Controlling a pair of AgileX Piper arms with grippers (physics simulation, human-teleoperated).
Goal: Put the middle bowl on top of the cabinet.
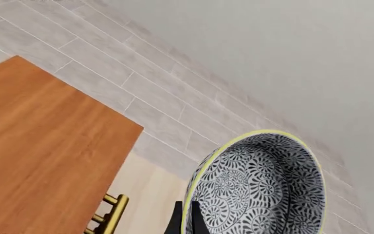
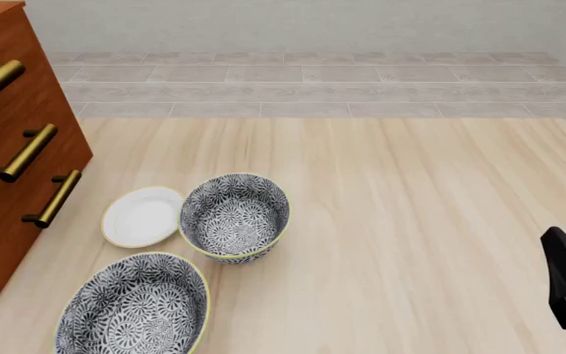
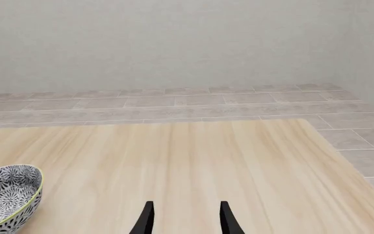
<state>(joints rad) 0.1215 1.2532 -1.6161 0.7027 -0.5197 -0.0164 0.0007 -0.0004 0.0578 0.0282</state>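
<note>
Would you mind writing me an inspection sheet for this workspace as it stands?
Surface: pale wood table, flat, no marks seen.
Job's things: held bowl is lifted in the left gripper, not yet on the cabinet.
Clutter: far bowl and near bowl stand upright on the table; white plate lies beside the far bowl.
Grippers: left is shut on the held bowl's rim; right gripper is open, holding nothing, low over the table.
Cables: nothing seen.
Surroundings: grey tiled floor, pale wall.
</note>
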